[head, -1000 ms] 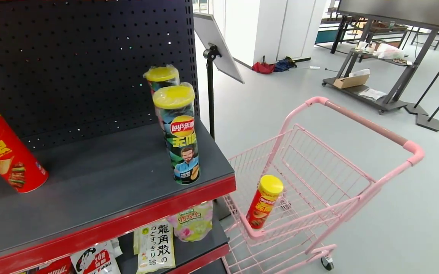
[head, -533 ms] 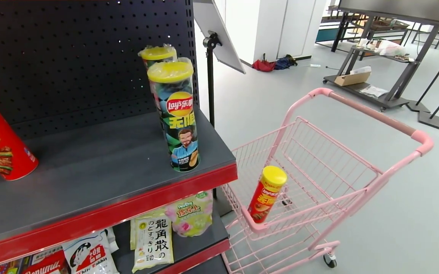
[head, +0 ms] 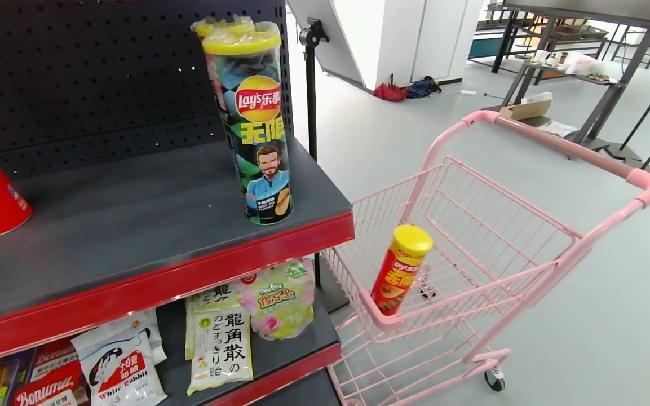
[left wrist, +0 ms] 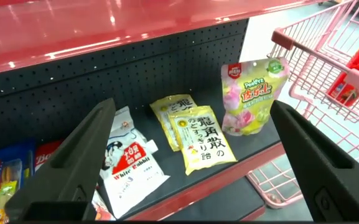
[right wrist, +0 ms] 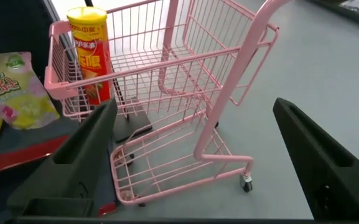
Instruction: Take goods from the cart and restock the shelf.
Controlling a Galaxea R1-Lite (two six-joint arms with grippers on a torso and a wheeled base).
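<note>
1. My left end effector is spread wide and holds nothing. It faces the snack bags on the lower shelf.
2. My right end effector is likewise released and empty, close to the pink cart.
3. The red chip can stands inside the cart, in the near corner beside the shelf.
4. On the upper shelf, a dark chip can stands upright at the right end, near the red front edge.

I log print on the goods, not transcribed: a logo badge and large yellow characters on the tall green can on the shelf, similar marks on the red can in the cart, black characters on the pale pouch
</note>
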